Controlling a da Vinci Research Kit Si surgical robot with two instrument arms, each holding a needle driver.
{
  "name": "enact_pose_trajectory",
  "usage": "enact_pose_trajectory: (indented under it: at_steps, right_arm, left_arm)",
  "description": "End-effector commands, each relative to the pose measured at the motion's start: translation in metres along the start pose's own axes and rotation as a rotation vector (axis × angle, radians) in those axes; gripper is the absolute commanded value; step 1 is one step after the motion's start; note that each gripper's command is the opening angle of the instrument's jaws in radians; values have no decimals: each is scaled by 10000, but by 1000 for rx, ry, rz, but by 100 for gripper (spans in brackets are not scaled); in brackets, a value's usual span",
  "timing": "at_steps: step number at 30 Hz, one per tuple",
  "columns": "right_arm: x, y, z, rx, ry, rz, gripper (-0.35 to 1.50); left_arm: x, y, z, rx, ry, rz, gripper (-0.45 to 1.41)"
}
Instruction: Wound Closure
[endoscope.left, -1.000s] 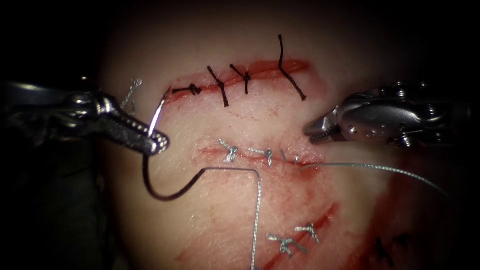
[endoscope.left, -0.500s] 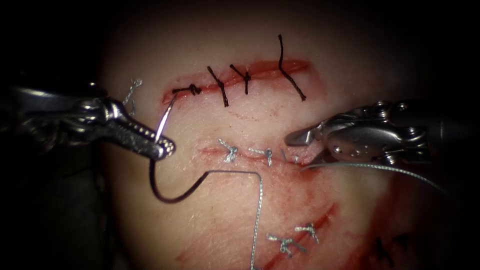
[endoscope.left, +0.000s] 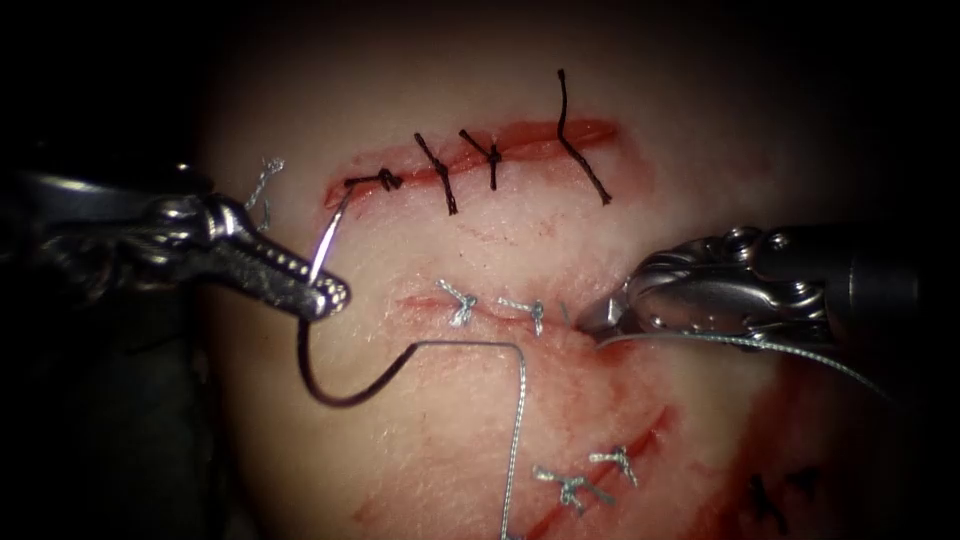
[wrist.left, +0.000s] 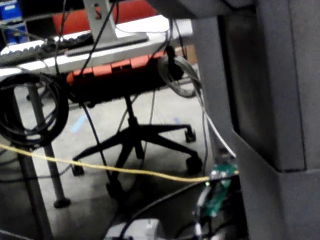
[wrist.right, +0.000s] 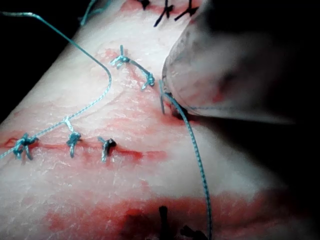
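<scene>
The left claw (endoscope.left: 325, 295) is pinching the curved needle (endoscope.left: 318, 330) near its upper third, clear of the tissue (endoscope.left: 450, 440), left of the cut (endoscope.left: 500, 310). The right claw (endoscope.left: 600, 322) is touching the thread (endoscope.left: 760, 345) at the cut's right end; it is pressed together.

Thread joined to the needle's tail end

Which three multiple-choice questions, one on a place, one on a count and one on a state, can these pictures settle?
1. Where is the right tool tip?
A at the right end of the middle cut
B at the lowest cut
C far above all cuts

2. How many black stitches cross the upper cut?
A two
B four
C six

3. What does the left tool hold?
A nothing
B a cut stitch end
C the needle

Key: A, its tip meets the thread there; B, four dark strands; C, jaws shut on the curve.
</scene>
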Motion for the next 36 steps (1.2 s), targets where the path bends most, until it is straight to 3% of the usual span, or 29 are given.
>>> enact_pose_trajectory:
  at_steps: [1,4,11,13,18,19,22,23,24,36]
  right_arm:
    - [2,6,8,-1,-2,-8,-10]
    - [2,5,11,-2,-5,-15,-6]
    - [4,6,11,-1,-5,-20,78]
    - [4,6,11,-1,-5,-27,81]
    - [6,6,13,2,-1,-27,61]
    - [6,6,14,2,-1,-28,37]
    - [6,5,14,5,-3,-29,17]
    - [6,4,14,5,-3,-29,-1]
    - [6,3,15,10,-7,-30,-32]
    - [3,4,9,14,-17,-1,-35]
  left_arm:
    - [0,-6,3,0,0,0,-45]
    - [0,-6,2,-1,-1,0,-45]
    - [0,-4,2,-2,-1,-2,-45]
    - [1,-3,2,-3,-1,-3,-45]
    - [1,-2,2,-3,-1,-4,-45]
    - [1,-2,2,-4,-1,-4,-45]
    - [2,-1,1,-4,-1,-5,-45]
    - [2,-1,1,-5,-1,-5,-45]
    - [2,0,1,-5,-1,-6,-45]
    - [4,4,-1,-8,-2,-10,-45]
